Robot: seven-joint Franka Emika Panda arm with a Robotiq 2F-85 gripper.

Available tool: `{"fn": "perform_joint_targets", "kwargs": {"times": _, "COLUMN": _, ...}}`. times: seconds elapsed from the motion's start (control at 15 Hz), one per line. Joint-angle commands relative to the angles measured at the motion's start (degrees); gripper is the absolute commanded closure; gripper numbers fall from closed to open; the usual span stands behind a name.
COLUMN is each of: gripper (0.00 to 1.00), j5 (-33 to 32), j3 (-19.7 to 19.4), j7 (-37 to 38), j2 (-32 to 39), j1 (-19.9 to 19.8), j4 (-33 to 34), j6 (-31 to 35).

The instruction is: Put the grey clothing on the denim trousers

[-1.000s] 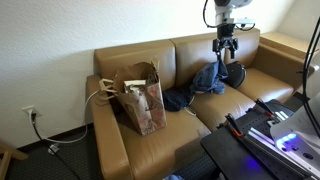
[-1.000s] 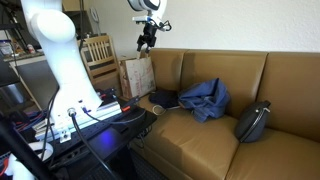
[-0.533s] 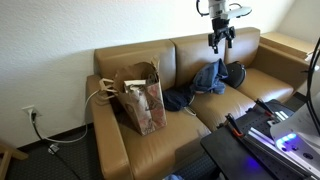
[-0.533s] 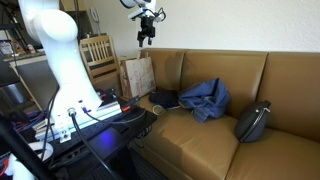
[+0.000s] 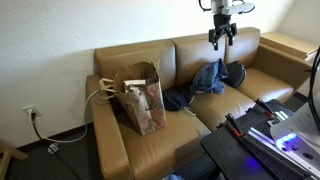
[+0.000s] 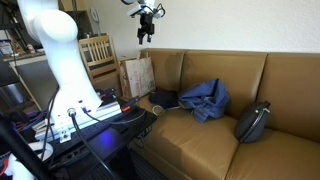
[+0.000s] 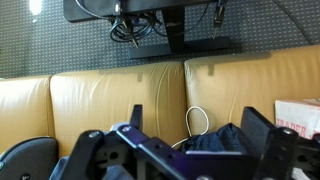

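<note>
The blue denim trousers (image 5: 208,80) lie crumpled on the middle of the brown sofa, seen in both exterior views (image 6: 205,98). A dark grey case (image 5: 236,73) sits on the cushion beside them (image 6: 253,122). My gripper (image 5: 223,38) hangs high above the sofa back, open and empty, well clear of both (image 6: 146,33). In the wrist view the open gripper (image 7: 197,135) frames the dark blue cloth (image 7: 215,142) far below. The grey case (image 7: 25,155) shows at the lower left.
A brown paper bag (image 5: 140,95) stands on the end cushion by the armrest. A dark cloth (image 5: 178,98) lies beside the denim. A white cord loop (image 7: 197,120) lies on the sofa. A black equipment table (image 5: 260,135) stands in front.
The gripper has risen a little higher over the sofa back, staying open. The clothes have not moved.
</note>
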Motion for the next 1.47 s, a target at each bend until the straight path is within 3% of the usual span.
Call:
{"fn": "perform_joint_targets", "kwargs": {"times": 0.0, "gripper": 0.0, "j5": -0.01, "j3": 0.45, "j7": 0.01, "j2": 0.02, "j1": -0.42, "j4": 0.11, "j6": -0.13}}
{"fn": "perform_joint_targets", "kwargs": {"times": 0.8, "gripper": 0.0, "j5": 0.0, "j3": 0.46, "j7": 0.01, "j2": 0.02, "j1": -0.42, "j4": 0.11, "j6": -0.13}}
{"fn": "perform_joint_targets", "kwargs": {"times": 1.0, "gripper": 0.0, "j5": 0.35, "j3": -0.27, "j7": 1.33, "j2": 7.17, "j1": -1.0, "j4": 6.52, "j6": -7.78}}
{"fn": "perform_joint_targets", "kwargs": {"times": 1.4, "gripper": 0.0, "j5": -2.44, "j3": -0.03, "j7": 5.63, "j2": 12.79, "j1": 1.01, "j4": 11.58, "j6": -11.59}}
